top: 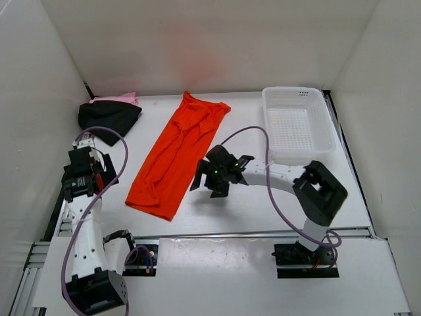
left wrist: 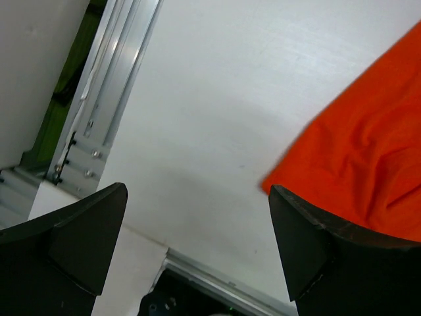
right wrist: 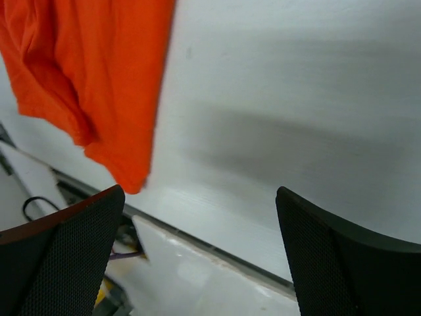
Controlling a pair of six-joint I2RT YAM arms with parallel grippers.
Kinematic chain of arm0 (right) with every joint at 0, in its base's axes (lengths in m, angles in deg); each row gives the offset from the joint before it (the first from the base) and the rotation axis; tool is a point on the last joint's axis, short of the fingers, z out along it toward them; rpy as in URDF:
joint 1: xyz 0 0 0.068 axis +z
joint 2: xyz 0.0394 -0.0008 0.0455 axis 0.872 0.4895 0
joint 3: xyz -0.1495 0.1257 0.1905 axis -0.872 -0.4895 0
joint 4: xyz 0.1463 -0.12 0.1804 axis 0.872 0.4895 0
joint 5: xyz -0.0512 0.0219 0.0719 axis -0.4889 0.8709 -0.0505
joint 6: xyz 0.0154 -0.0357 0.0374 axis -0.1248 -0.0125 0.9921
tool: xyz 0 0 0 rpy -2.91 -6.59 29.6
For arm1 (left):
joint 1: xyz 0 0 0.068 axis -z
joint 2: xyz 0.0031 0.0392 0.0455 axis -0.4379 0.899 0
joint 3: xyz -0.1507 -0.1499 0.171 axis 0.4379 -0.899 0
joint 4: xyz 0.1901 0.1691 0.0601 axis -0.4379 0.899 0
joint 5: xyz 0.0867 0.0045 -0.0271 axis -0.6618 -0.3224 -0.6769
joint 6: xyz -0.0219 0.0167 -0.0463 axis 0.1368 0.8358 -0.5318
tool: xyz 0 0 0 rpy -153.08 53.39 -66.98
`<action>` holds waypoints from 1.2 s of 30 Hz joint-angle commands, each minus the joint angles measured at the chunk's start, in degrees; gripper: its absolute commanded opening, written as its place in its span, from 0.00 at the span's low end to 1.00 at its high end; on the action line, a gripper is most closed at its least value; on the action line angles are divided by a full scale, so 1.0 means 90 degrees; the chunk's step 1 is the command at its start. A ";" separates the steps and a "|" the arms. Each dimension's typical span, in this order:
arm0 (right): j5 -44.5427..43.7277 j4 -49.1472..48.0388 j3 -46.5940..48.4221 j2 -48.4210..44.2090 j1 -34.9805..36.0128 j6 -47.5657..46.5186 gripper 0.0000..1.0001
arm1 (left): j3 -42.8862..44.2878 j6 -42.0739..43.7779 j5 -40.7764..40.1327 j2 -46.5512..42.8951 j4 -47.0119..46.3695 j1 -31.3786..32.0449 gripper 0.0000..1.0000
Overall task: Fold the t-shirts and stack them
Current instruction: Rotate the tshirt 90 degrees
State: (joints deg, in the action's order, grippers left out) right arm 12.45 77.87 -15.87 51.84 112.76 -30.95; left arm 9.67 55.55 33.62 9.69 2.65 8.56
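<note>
The bright orange t-shirt (top: 175, 155) lies folded lengthwise in a long strip across the middle of the table; its near end shows in the left wrist view (left wrist: 368, 158) and the right wrist view (right wrist: 85, 72). The black t-shirt (top: 108, 117) lies bunched at the back left, with the light pink t-shirt (top: 118, 99) behind it. My left gripper (top: 105, 172) is open and empty, just left of the orange strip's near end. My right gripper (top: 205, 179) is open and empty, just right of the strip.
A white plastic mesh basket (top: 297, 124) stands at the back right. White walls close in the table on the left, back and right. A metal rail (top: 250, 232) runs along the table's near edge.
</note>
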 commanded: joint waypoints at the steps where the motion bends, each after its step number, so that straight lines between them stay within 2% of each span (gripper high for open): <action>1: 0.1037 -0.0517 0.0236 0.0622 0.0356 0.1099 0.94 | -0.0268 -0.0001 -0.0787 -0.0435 0.0852 -0.0019 1.00; 3: 0.1341 -0.1122 0.0080 0.0905 0.0503 0.1606 0.85 | -0.0337 -0.0001 -0.1119 -0.0620 0.1261 -0.0019 1.00; 4: 0.1420 -0.1211 0.0021 0.0983 0.0600 0.1840 0.78 | -0.0338 -0.0001 -0.1246 -0.0757 0.1409 -0.0019 1.00; 5: 0.1421 -0.1367 -0.0086 0.1042 0.0678 0.2355 0.64 | -0.0338 -0.0001 -0.1315 -0.0816 0.1545 -0.0086 1.00; 6: 0.1479 -0.1581 -0.0193 0.1043 0.0679 0.2582 0.62 | -0.0241 -0.0001 -0.1316 -0.0816 0.1672 -0.0164 1.00; 9: 0.1343 -0.2011 -0.0486 0.1111 0.0893 0.3246 0.62 | 0.0013 -0.0001 -0.1238 -0.0992 0.1926 -0.0312 1.00; 14: 0.0768 -0.1954 -0.0428 0.1111 0.1430 0.4048 0.64 | 0.0550 -0.0001 -0.0886 -0.1051 0.2124 -0.0312 1.00; 18: 0.0425 -0.1954 -0.0312 0.1501 0.1489 0.5179 0.63 | 0.0551 -0.0001 -0.0457 -0.1119 0.1841 -0.0312 1.00; 24: -0.0190 -0.1778 0.0079 0.1872 0.1724 0.5992 0.62 | 0.0239 -0.0001 -0.0046 -0.1061 0.1509 -0.0312 1.00; 27: -0.0464 -0.1778 0.0195 0.1873 0.1724 0.6227 0.58 | 0.0238 -0.0001 0.0090 -0.0993 0.1508 -0.0312 1.00; 31: -0.0251 -0.1281 0.0762 0.2223 0.1724 0.5808 0.45 | 0.0238 -0.0001 0.0227 -0.0992 0.1576 -0.0312 1.00; 32: -0.0124 -0.1213 0.0763 0.2224 0.1724 0.5740 0.35 | 0.0238 -0.0001 0.0227 -0.0992 0.1576 -0.0312 1.00; 34: -0.0034 -0.1328 0.0822 0.2312 0.1724 0.5642 0.24 | 0.0238 -0.0001 0.0373 -0.0866 0.1663 -0.0312 1.00; 35: 0.0033 -0.1397 0.0744 0.2312 0.1724 0.5477 0.10 | 0.0151 -0.0001 0.0480 -0.0865 0.1732 -0.0312 1.00; 36: 0.0034 -0.1398 0.0743 0.2225 0.1666 0.5369 0.04 | 0.0092 -0.0001 0.0636 -0.0865 0.1732 -0.0312 1.00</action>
State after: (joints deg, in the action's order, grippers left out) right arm 11.94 62.18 -9.22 70.62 128.20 19.01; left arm 11.71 55.57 35.39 1.60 17.99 6.03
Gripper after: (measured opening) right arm 0.080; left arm 0.998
